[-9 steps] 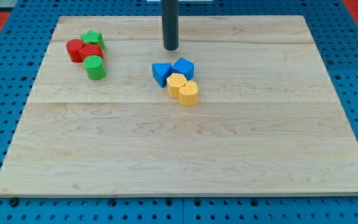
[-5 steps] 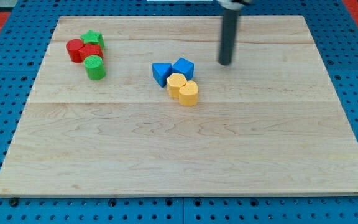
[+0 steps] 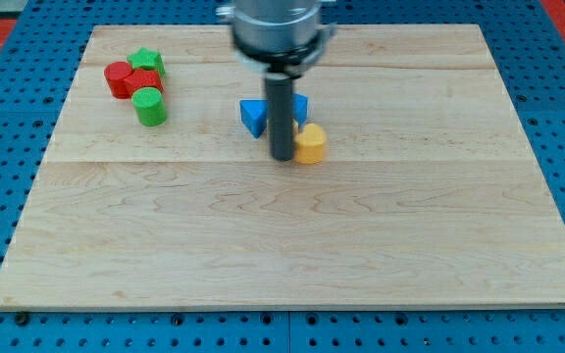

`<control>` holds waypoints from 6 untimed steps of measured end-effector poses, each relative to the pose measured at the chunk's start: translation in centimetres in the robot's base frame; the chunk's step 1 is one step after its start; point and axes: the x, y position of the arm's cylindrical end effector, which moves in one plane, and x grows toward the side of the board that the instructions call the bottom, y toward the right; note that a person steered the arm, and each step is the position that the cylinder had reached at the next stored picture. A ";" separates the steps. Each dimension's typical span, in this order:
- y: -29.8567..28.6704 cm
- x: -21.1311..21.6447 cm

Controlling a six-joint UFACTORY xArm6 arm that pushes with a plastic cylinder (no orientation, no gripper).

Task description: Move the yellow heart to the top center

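Note:
The yellow heart (image 3: pixel 311 144) lies on the wooden board (image 3: pixel 292 245) a little above its middle. My tip (image 3: pixel 282 157) is down on the board right against the heart's left side. The rod hides most of a second yellow block behind it. A blue triangle (image 3: pixel 253 116) lies just left of the rod. A blue cube (image 3: pixel 301 106) peeks out just right of the rod, above the heart.
At the board's top left is a tight group: a green star (image 3: pixel 147 63), a red cylinder (image 3: pixel 118 78), a red block (image 3: pixel 146 82) and a green cylinder (image 3: pixel 150 106). A blue pegboard surrounds the board.
My tip has moved from the top centre out to the right, then down and left to the yellow blocks. The yellow heart has shifted slightly right.

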 end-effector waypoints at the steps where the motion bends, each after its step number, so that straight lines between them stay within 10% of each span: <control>1: 5.7 0.1; 4: 11.1 -1.8; 6: 4.0 -9.7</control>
